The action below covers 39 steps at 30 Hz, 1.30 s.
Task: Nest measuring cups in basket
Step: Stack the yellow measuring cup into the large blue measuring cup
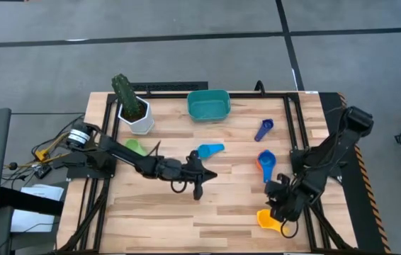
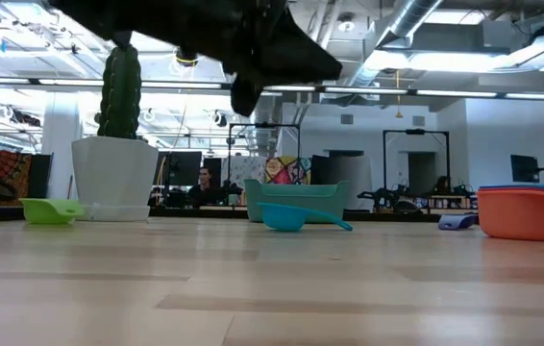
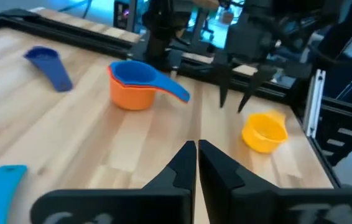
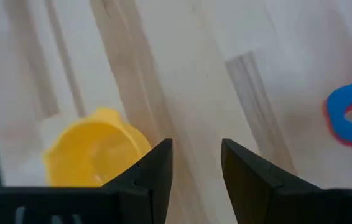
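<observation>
Several measuring cups lie scattered on the wooden table. A yellow cup (image 1: 268,219) (image 4: 95,152) sits near the near right corner. A blue cup nested in an orange one (image 1: 266,163) (image 3: 135,84) stands farther back. A dark blue scoop (image 1: 264,129), a light blue cup (image 1: 210,150) and a green cup (image 1: 135,147) lie apart. The teal basket (image 1: 207,105) stands at the far edge. My left gripper (image 1: 199,180) (image 3: 196,155) is shut and hovers mid-table. My right gripper (image 1: 282,205) (image 4: 194,162) is open and hangs just beside the yellow cup.
A white pot with a cactus (image 1: 133,106) stands left of the basket at the far edge. A black metal frame (image 1: 296,127) runs along the table's sides. Bare wood lies between the light blue cup and the near edge.
</observation>
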Each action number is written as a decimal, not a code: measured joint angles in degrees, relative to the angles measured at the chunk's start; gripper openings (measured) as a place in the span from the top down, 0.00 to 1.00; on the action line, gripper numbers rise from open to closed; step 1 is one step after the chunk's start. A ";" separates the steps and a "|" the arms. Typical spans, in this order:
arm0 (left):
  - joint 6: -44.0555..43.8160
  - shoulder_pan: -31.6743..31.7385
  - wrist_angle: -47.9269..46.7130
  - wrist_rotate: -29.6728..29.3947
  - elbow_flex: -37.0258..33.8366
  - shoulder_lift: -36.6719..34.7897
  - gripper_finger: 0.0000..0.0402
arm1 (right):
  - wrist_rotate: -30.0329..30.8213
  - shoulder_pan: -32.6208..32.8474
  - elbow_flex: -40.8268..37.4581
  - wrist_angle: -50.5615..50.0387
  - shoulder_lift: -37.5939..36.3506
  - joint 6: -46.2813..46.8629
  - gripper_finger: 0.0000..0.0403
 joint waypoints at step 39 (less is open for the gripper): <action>-5.14 -5.14 -0.22 1.43 2.85 7.70 0.72 | -3.19 1.08 7.43 1.48 14.22 2.75 0.69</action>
